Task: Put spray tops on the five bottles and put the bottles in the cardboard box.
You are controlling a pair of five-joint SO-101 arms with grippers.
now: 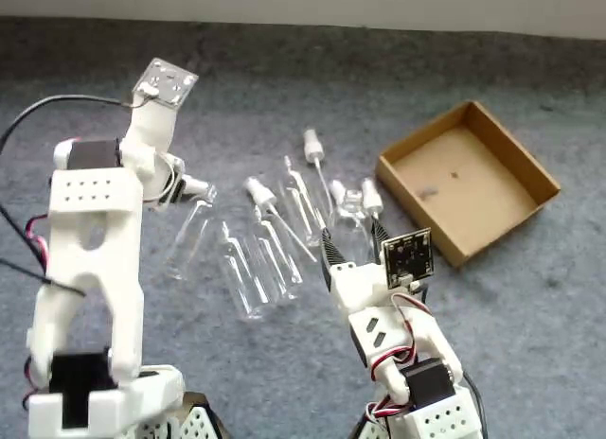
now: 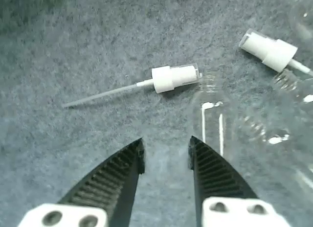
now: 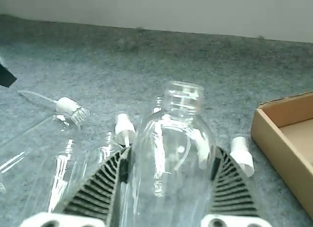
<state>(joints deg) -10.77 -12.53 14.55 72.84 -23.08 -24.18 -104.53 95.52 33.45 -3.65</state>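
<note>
The right arm (image 1: 407, 363) held one clear bottle (image 3: 171, 139) upright, jaws closed on its body from both sides. The neck was open and faced up, a posture that would let a spray top be lowered in from above.

The left arm (image 1: 90, 259) hung over the left end of the group, jaws partly open and empty. They were aimed at a spray top (image 2: 173, 78) lying on the tabletop (image 2: 58, 41), just beside the neck of a lying bottle (image 2: 215, 119), with its dip tube pointing away. This top was judged the likely next pick.

Other bottles (image 1: 251, 269) and tops (image 1: 312, 146) lay crowded between the arms, and their long tubes could snag a reach. The cardboard box (image 1: 469, 179) sat to the right with no bottle in it.
</note>
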